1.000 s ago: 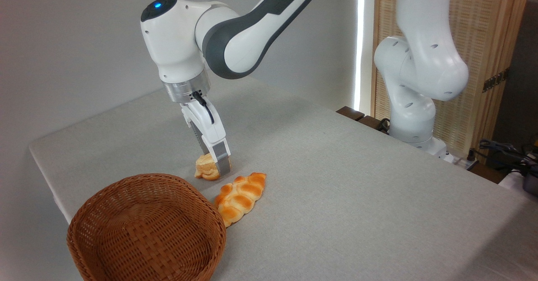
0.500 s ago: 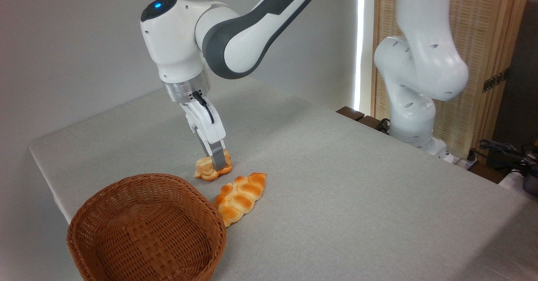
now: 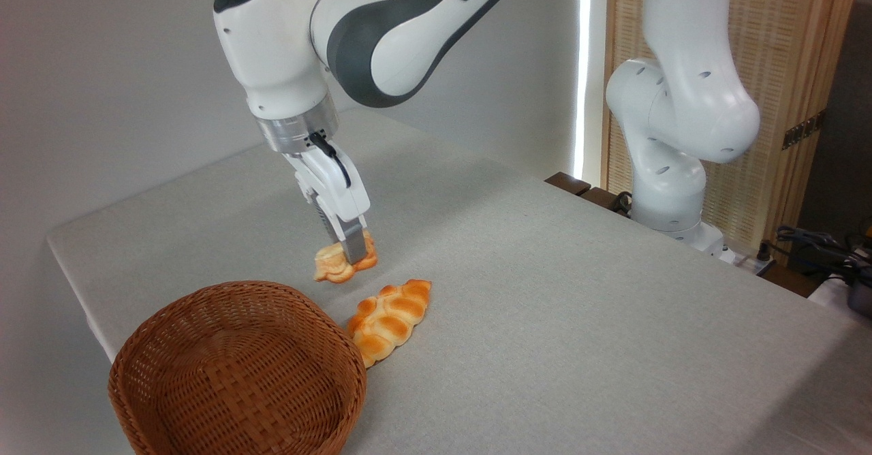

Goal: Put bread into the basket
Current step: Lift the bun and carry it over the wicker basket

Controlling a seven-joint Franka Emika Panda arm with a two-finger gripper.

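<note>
Pinched in the tool (image 3: 352, 254), the bread (image 3: 336, 265) hangs just off the worktop (image 3: 545, 291), with the basket (image 3: 235, 366) lying nearer the camera, down-left.

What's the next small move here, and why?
Probably carry the bun toward the lower left, over the basket. The tool is shut on it, it looks lifted off the table, and the basket sits empty beside the braided loaf.

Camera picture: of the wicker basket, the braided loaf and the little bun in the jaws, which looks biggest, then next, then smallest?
1. Wicker basket, though it sits nearest the camera.
2. Braided loaf.
3. Small bun, partly hidden by the gripper.
</note>
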